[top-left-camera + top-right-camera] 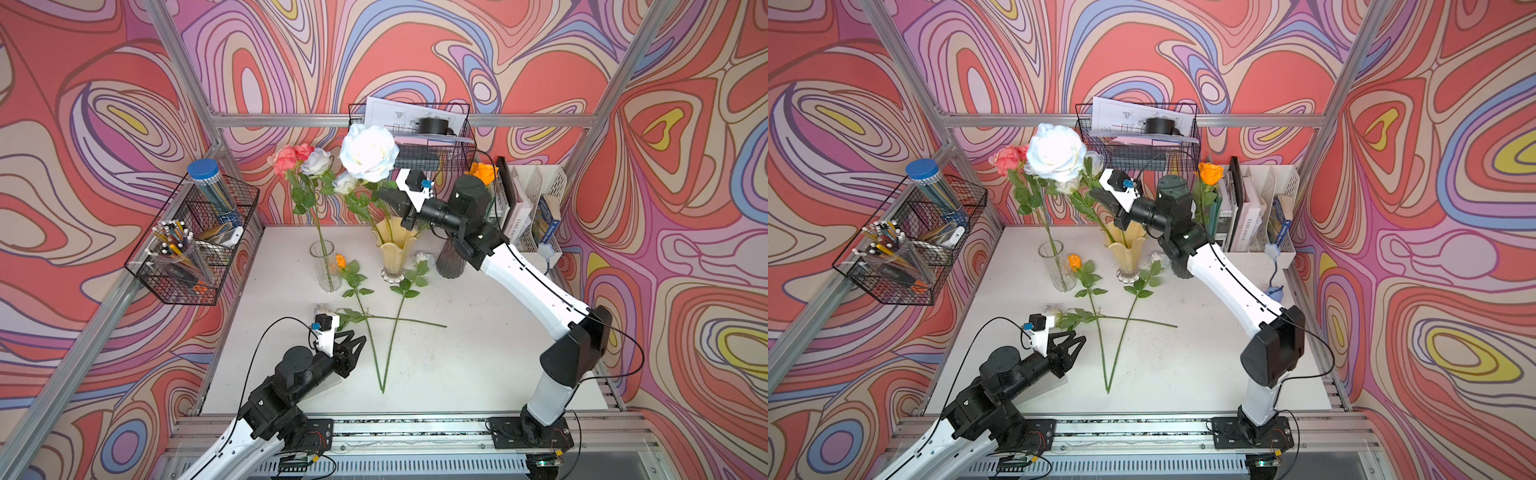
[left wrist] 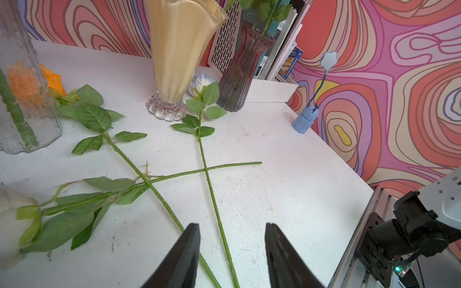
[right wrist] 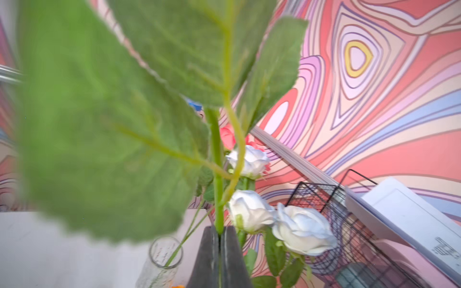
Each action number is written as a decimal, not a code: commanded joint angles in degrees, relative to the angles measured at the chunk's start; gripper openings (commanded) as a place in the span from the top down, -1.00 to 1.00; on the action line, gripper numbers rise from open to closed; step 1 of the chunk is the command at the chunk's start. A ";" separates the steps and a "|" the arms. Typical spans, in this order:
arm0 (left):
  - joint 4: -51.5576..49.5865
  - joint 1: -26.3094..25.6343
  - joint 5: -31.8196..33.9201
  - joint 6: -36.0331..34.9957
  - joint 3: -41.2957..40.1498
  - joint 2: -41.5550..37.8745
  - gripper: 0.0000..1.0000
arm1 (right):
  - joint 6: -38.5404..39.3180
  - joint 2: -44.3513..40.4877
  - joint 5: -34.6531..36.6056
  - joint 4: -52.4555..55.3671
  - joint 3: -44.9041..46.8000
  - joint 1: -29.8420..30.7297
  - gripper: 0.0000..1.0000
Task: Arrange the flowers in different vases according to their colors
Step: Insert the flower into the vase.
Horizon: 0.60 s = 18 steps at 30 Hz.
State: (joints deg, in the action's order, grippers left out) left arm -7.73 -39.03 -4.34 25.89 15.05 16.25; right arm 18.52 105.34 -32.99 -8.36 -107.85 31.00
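partway — right end effector (image 3: 219, 232) clamped on a white rose (image 1: 369, 151) above the yellow vase (image 1: 394, 253), left end effector (image 2: 232, 227) apart, empty — three roses (image 1: 370, 318) unsorted on the counter (image 1: 457, 365).

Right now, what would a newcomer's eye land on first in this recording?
The big white rose, held high on its stem by the shut right gripper near the creamy yellow vase. Then three loose flowers lying crossed on the white table, just ahead of the open left gripper.
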 commanded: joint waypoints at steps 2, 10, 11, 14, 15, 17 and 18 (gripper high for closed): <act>2.05 -0.15 1.25 -1.45 -0.44 -0.55 0.03 | -7.07 7.36 -1.80 -4.49 -3.04 -2.74 1.00; -0.20 -0.17 3.10 -1.63 -0.94 -1.31 0.03 | -13.19 11.06 -2.51 -13.93 6.10 -4.64 1.00; -0.23 -0.18 3.35 -1.80 -0.98 -1.20 0.03 | -13.64 10.72 -2.24 -14.56 7.66 -4.63 1.00; 0.17 -0.21 3.81 -2.06 -0.99 -0.17 0.02 | -13.79 8.31 -0.57 -16.53 12.10 -4.62 0.51; 0.36 -0.19 3.79 -1.99 -0.90 0.29 0.02 | -13.64 7.31 0.16 -17.02 13.31 -4.64 0.22; 0.89 -0.19 3.53 -1.98 -0.82 1.26 0.01 | -12.90 4.48 0.43 -17.40 15.15 -4.60 -0.05; 1.16 -0.19 3.45 -1.93 -0.81 1.58 0.01 | -12.81 3.29 0.97 -17.07 15.38 -4.60 -0.14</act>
State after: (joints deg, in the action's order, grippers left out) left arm -7.75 -39.03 -1.32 24.99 14.57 16.93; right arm 6.15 114.72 -33.36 -21.39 -92.99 26.44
